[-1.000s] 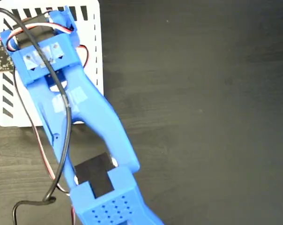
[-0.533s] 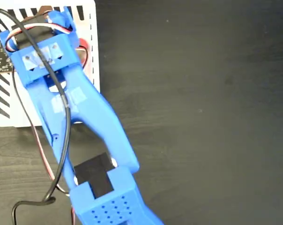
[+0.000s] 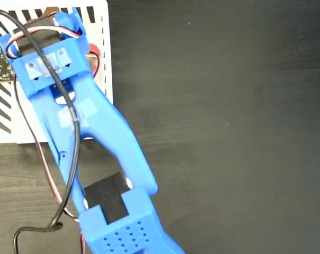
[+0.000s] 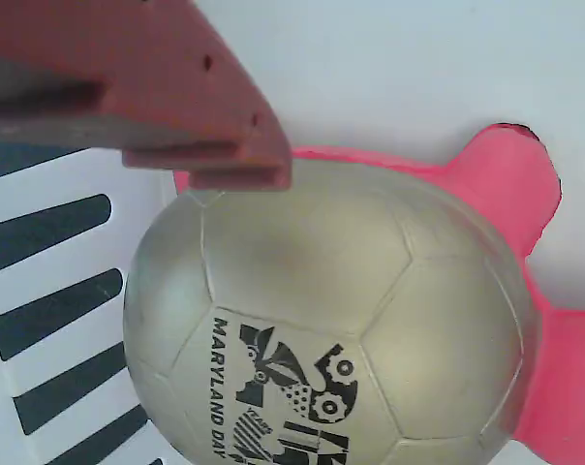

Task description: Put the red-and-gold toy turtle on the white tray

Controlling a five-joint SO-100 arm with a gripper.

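The wrist view is nearly filled by the red-and-gold toy turtle: a gold domed shell with a black printed logo and red feet sticking out on the right. It lies on the white tray, beside the black slots along the tray's left edge. One reddish-brown finger rests against the shell's upper left rim; the other finger is out of frame. From the fixed view, my blue gripper hangs over the tray at the top left. Only a red bit of the turtle peeks out beside it.
The blue arm runs diagonally from the bottom edge up to the tray, with black and red cables trailing along it. Dark wood-grain tabletop spreads to the right of the arm.
A second ago the tray sat slightly further right; it has shifted left. A red patch now shows beside the gripper. Nothing has moved in the last half second.
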